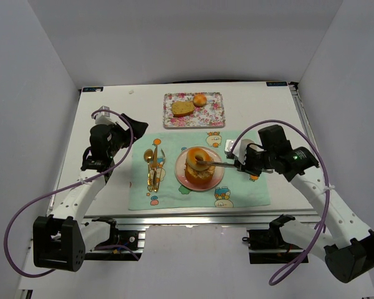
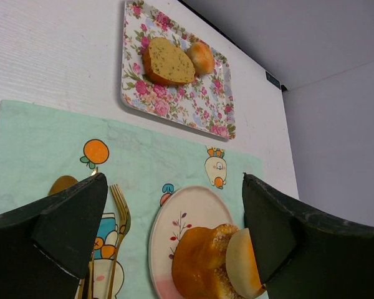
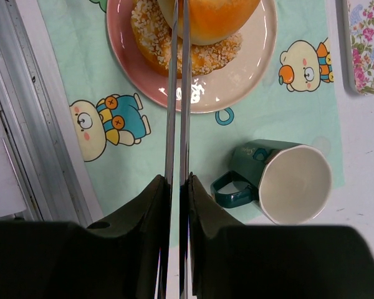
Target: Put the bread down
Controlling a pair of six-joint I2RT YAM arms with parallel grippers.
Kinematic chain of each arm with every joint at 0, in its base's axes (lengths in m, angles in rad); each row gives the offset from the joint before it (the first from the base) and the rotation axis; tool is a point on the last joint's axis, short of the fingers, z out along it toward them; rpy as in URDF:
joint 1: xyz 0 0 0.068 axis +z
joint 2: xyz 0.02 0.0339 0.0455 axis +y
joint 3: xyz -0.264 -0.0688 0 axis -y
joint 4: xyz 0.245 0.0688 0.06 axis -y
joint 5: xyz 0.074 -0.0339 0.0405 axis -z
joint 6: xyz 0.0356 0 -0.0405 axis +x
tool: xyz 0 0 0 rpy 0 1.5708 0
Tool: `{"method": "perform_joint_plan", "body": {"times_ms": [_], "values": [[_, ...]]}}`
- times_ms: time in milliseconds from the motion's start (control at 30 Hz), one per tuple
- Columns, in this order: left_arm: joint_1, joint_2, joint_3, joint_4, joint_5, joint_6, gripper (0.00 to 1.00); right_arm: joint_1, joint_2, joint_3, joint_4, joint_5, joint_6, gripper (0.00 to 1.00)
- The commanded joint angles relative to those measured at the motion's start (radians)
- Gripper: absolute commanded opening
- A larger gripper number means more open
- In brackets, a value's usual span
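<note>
Pinching tongs [image 3: 171,124], right wrist view reveals mug [image 3: 296,184]

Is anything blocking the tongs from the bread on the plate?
No, nothing visible. The tongs in the right gripper reach the bread on the plate; the mug stands aside.

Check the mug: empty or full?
Empty. The mug shows a bare, pale inside down to its bottom in the right wrist view.
</note>
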Motion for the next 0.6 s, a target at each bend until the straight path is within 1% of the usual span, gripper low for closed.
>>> {"method": "perform_joint_plan", "body": {"times_ms": [0, 33, 167, 233, 433, 567], "values": [[-0.007, -0.014, 0.019, 0.019, 0.011, 0.007, 0.97, -0.005, -0.022, -0.006, 0.016, -0.004, -0.012, 0.21], [-0.005, -0.014, 0.019, 0.019, 0.011, 0.007, 0.97, -0.005, -0.024, -0.006, 0.017, -0.011, -0.014, 0.28], [-0.007, -0.012, 0.021, 0.019, 0.011, 0.005, 0.97, -0.005, -0.032, 0.002, 0.031, -0.036, -0.006, 0.38], [-0.005, -0.012, 0.021, 0.019, 0.011, 0.005, 0.97, -0.005, -0.036, 0.009, 0.029, -0.044, -0.006, 0.41], [-0.005, -0.006, 0.027, 0.019, 0.013, 0.007, 0.97, -0.005, -0.049, 0.035, 0.029, -0.068, 0.0, 0.45], [-0.007, -0.004, 0.029, 0.019, 0.016, 0.007, 0.97, -0.005, -0.049, 0.058, 0.034, -0.074, 0.008, 0.45]]}}
